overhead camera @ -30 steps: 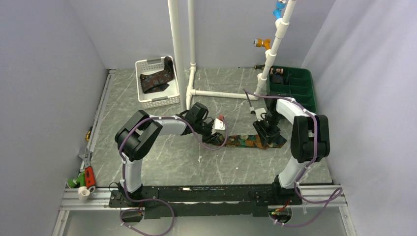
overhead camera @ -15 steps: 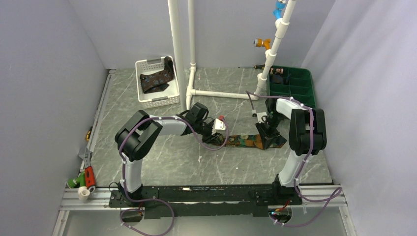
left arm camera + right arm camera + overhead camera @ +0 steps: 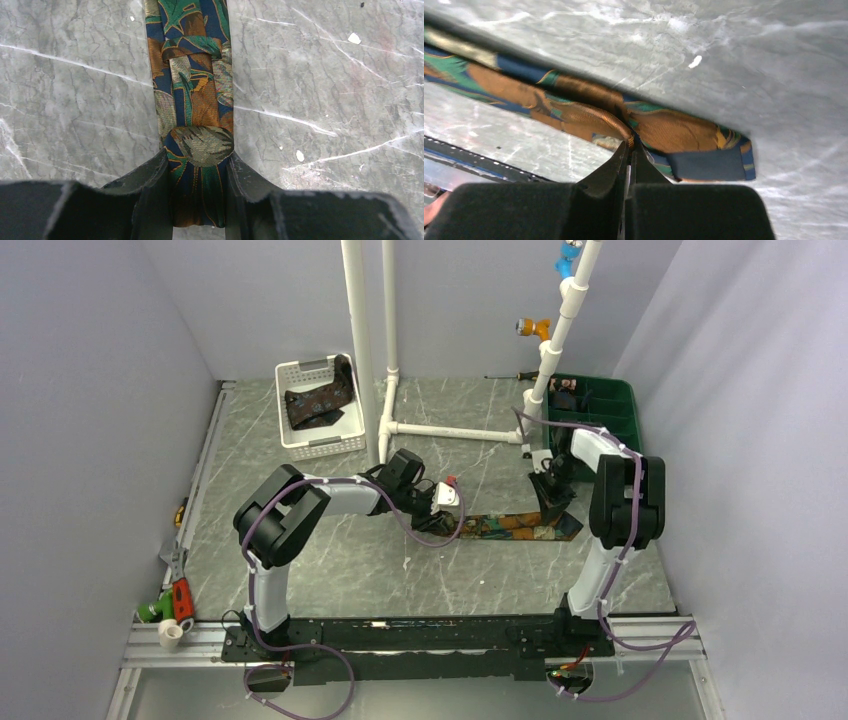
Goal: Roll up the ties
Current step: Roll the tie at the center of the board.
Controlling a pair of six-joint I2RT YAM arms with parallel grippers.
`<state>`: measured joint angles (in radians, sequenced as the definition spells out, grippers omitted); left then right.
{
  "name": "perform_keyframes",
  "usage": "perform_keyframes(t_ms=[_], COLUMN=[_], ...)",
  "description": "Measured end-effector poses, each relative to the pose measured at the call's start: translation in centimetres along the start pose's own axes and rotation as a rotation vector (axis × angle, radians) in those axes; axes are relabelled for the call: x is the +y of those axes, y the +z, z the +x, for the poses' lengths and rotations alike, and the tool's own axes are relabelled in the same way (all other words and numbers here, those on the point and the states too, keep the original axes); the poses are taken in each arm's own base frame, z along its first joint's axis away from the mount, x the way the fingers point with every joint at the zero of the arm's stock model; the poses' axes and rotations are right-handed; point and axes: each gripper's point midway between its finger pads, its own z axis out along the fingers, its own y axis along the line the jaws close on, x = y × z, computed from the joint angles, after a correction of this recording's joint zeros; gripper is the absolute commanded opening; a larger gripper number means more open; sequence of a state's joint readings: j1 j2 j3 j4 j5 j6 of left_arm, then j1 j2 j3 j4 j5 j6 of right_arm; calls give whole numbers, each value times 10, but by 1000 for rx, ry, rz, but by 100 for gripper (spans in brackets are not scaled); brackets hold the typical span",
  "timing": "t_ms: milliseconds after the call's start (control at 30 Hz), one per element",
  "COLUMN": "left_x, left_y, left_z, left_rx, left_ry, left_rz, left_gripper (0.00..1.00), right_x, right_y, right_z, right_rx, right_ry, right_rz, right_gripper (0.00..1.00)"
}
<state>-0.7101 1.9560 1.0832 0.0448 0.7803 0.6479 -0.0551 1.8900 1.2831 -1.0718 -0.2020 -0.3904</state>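
- Black fingers of the left gripper fill the bottom of the left wrist view. They are clamped against both edges of the orange and teal tie, just at a rounded fold where its end has been turned over.
- Beyond that fold the tie runs straight away from the fingers, with a narrow band of the same fabric crossing it farther up.
- Right gripper: its jaws are pressed almost together and pinch a raised fold of the same tie, near the pointed end with a navy patch.
- Seen from above, this tie lies stretched out on the grey marbled table, spanning from one gripper to the other.
- White basket, at the rear left of the table, holds a second tie. It is dark brown with small pale motifs and lies bunched, one end rising over the far right rim.
- Green bin, at the rear right, is divided into compartments. A few small dark things sit in its far left part, too small to identify.
- White pipe frame stands between the two containers.
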Motion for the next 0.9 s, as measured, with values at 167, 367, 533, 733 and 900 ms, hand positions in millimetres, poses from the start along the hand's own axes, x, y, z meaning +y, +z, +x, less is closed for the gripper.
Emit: perform_keyframes(t_ms=[167,367,533,733,900], left_x=[0,0,0,0,0], left_y=[0,0,0,0,0], left_z=[0,0,0,1,1], left_rx=[3,5,5,2,4], left_ry=[5,5,5,8,5], left_rz=[-2,-3,-5,-7,-10], left_gripper=[13,13,14,15,15], right_x=[1,-2,-8,41,116], right_y=[22,13,-33,-70,-39], right_z=[24,21,-32,-71,-69], right_rx=[87,84,-83,-307,-312], right_ry=[3,4,-18,9,111], right_rz=[-12,-3,6,-197,-463], right_gripper=[12,52,64,61,57])
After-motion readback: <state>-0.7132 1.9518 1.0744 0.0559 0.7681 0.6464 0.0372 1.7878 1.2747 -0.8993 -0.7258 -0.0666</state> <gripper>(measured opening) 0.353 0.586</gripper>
